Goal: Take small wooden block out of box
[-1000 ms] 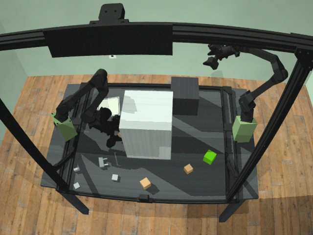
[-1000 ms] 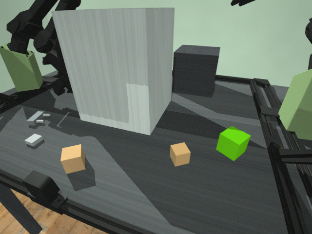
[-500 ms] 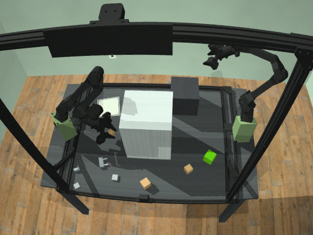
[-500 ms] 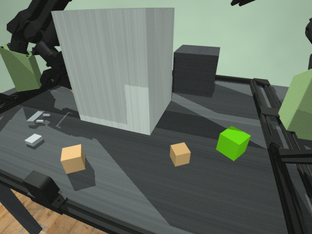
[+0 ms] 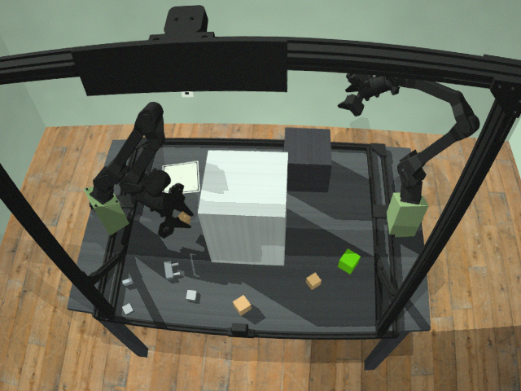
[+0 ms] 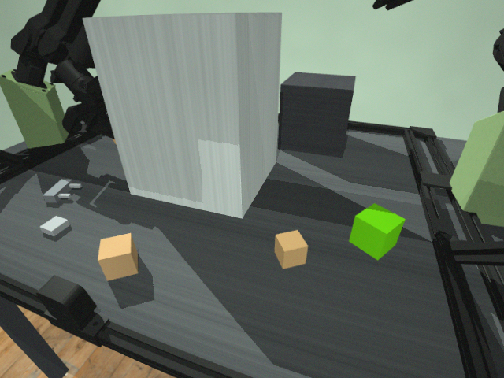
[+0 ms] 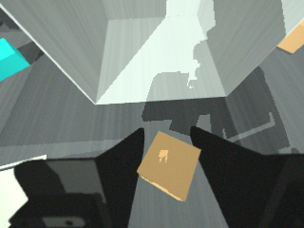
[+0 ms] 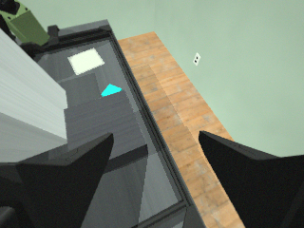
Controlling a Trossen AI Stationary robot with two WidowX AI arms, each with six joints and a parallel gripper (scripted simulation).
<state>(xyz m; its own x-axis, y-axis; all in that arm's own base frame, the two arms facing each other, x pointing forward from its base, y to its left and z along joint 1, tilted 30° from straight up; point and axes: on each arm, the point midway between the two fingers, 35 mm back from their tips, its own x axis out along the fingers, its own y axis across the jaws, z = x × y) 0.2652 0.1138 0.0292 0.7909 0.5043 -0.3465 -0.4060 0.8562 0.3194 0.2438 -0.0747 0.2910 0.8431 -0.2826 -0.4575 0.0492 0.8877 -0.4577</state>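
Observation:
The small wooden block [image 5: 183, 217] [image 7: 169, 166] is tilted between the fingers of my left gripper [image 5: 188, 219] [image 7: 166, 131], which is shut on it. The white box [image 5: 243, 181] [image 6: 171, 101] [image 7: 57, 28] [image 8: 28, 95] stands mid-table. Its open side faces the left gripper, and the left wrist view shows its inside ahead of the fingertips. Block and fingers are outside it. The pale marked square [image 5: 185, 178] [image 7: 9, 195] [image 8: 85, 62] lies bare beside the box, toward the wall. My right gripper [image 8: 156, 136] is open and empty, high beyond the table's back edge.
A dark block [image 5: 308, 147] [image 6: 315, 117] [image 8: 104, 119] stands behind the box. A cyan object [image 7: 9, 62] [image 8: 111, 90] lies near it. A green cube [image 5: 349, 261] [image 6: 376, 231], two tan cubes and several small grey pieces lie toward the front. Frame bars edge the table.

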